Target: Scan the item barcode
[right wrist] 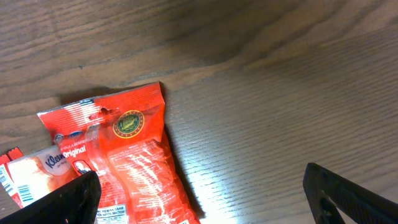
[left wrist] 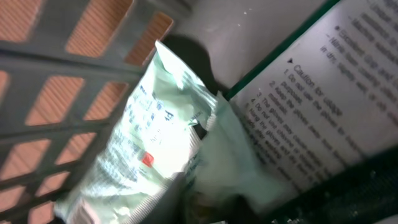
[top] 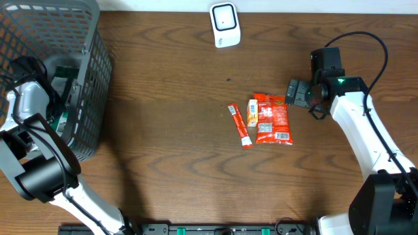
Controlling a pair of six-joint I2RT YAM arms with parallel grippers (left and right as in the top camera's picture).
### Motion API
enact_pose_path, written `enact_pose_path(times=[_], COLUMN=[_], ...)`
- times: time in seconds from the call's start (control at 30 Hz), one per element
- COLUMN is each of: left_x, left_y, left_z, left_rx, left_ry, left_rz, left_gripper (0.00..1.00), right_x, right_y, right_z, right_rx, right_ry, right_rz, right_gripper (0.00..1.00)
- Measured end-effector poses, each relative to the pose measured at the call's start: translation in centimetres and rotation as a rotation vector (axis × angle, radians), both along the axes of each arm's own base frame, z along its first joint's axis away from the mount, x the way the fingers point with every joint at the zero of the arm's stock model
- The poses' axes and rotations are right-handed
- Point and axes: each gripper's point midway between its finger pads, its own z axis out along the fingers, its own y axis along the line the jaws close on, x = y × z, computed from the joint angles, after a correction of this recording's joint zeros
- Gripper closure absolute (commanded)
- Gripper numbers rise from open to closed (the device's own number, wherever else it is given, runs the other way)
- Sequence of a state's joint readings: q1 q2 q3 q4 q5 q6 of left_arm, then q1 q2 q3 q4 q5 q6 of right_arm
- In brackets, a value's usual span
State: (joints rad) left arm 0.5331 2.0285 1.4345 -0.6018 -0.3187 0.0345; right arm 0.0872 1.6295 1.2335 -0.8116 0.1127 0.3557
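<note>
Item: pale green packet inside basket, long axis 1-to-7 o'clock in left wrist view | left fingers: hidden, grip cannot be told, far nearer | right fingers: spread, empty, above table

A basket fills the counter's far left corner; a scanner sits at the far edge (midway along); three packets lie side by side right of centre.

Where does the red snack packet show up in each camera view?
Overhead: the red snack packet lies right of the table's centre.
Left wrist: not in view.
Right wrist: the packet fills the lower left.
Shared landmark: the small Kleenex pack against the packet's side.
</note>
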Motion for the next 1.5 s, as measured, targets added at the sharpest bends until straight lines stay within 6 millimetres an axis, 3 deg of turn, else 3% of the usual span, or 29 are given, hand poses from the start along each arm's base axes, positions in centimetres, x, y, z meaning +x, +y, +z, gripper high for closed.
enact_pose_path(times=[0.23,0.37,0.5,0.63,0.77,0.9,1.07,1.13,1.23,1.33,1.5], left_x=[-0.3,0.2,0.8,0.0,-0.9,-1.7,-3.8,-4.9,-6.3,-6.7,-5.7], left_y=[0.0,0.3,0.6,0.2,-1.2,-5.0,-13.0,-16.2,-20.9,-24.7,-31.2], left_z=[0.7,3.5,10.9,20.1,27.1,33.6,40.3,41.3,40.8,38.9,34.4], left_rx=[0.004,0.038,0.136,0.257,0.351,0.413,0.390,0.329,0.177,0.024,-0.170], left_ry=[0.010,-0.062,-0.235,-0.434,-0.606,-0.784,-1.021,-1.084,-1.119,-1.091,-0.948], left_rz=[0.004,0.005,0.006,0.008,-0.008,-0.075,-0.213,-0.261,-0.326,-0.374,-0.474], left_gripper=[0.93,0.93,0.93,0.93,0.93,0.93,0.93,0.93,0.93,0.93,0.93], right_x=[0.0,0.0,0.0,0.0,0.0,0.0,0.0,0.0,0.0,0.0,0.0], right_y=[0.0,0.0,0.0,0.0,0.0,0.0,0.0,0.0,0.0,0.0,0.0], right_z=[0.0,0.0,0.0,0.0,0.0,0.0,0.0,0.0,0.0,0.0,0.0], right_rx=[0.000,0.000,0.000,0.000,0.000,0.000,0.000,0.000,0.000,0.000,0.000], right_ry=[0.000,0.000,0.000,0.000,0.000,0.000,0.000,0.000,0.000,0.000,0.000], right_rz=[0.000,0.000,0.000,0.000,0.000,0.000,0.000,0.000,0.000,0.000,0.000], right_gripper=[0.01,0.01,0.01,0.01,0.01,0.01,0.01,0.01,0.01,0.01,0.01])
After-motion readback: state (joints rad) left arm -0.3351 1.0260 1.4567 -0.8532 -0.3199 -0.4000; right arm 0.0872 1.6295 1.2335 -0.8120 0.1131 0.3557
